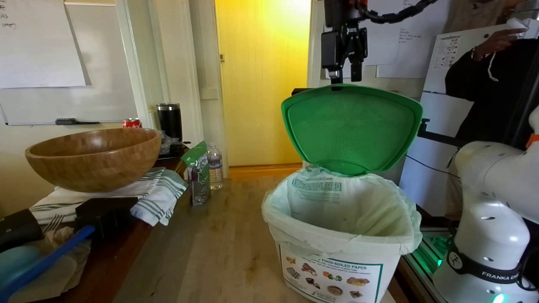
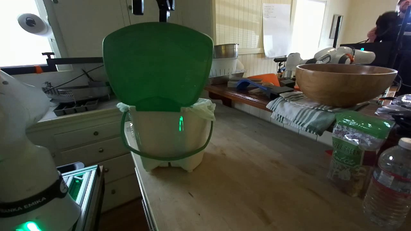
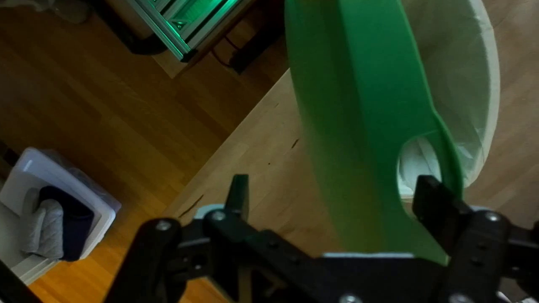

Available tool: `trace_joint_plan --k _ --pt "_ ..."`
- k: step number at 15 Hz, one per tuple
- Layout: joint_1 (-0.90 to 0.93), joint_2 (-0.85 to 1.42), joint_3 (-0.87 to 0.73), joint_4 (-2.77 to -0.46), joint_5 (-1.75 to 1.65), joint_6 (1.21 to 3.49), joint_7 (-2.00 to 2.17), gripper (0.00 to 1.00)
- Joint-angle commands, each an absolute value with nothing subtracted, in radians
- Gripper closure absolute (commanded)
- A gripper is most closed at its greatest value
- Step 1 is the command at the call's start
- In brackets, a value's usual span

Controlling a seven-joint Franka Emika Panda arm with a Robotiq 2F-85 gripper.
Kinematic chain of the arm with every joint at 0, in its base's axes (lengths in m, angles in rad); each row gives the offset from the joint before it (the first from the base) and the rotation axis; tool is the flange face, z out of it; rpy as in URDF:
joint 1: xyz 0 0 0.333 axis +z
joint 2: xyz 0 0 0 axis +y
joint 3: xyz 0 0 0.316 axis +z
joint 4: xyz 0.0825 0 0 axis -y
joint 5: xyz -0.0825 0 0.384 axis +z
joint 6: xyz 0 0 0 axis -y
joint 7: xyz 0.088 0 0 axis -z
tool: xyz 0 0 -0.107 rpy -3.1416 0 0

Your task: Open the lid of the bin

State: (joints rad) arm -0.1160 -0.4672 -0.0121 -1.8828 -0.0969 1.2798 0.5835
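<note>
Evidently task looks all but done: green lid (image 1: 351, 128) raised near upright, mostly in upper half of frame in both exterior views, lower edge at rim of bin (image 2: 168, 134); mouth uncovered, pale liner (image 1: 379, 210) showing. Jaws spread apart, clamped on nothing, right at lid's top edge; contact cannot be told. Left, probably: draw jaws clear without nudging lid down. Readable: "FOOD-SOILED PAPER" on bin's label (image 1: 332, 275); "FRANKA EMIKA" on black band (image 1: 476, 271), pieced from both exterior views; "OLE GREEN" on bag (image 2: 356, 157), lower right.
</note>
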Motion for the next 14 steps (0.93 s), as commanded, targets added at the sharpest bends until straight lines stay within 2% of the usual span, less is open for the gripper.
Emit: trace_joint_plan --k 1,14 --pt "-0.135 -0.499 -0.018 -1.933 -0.088 1.340 0.542 0.00" --pt "-0.184 -0.451 -0.041 -1.913 -0.093 1.344 0.553 0.00"
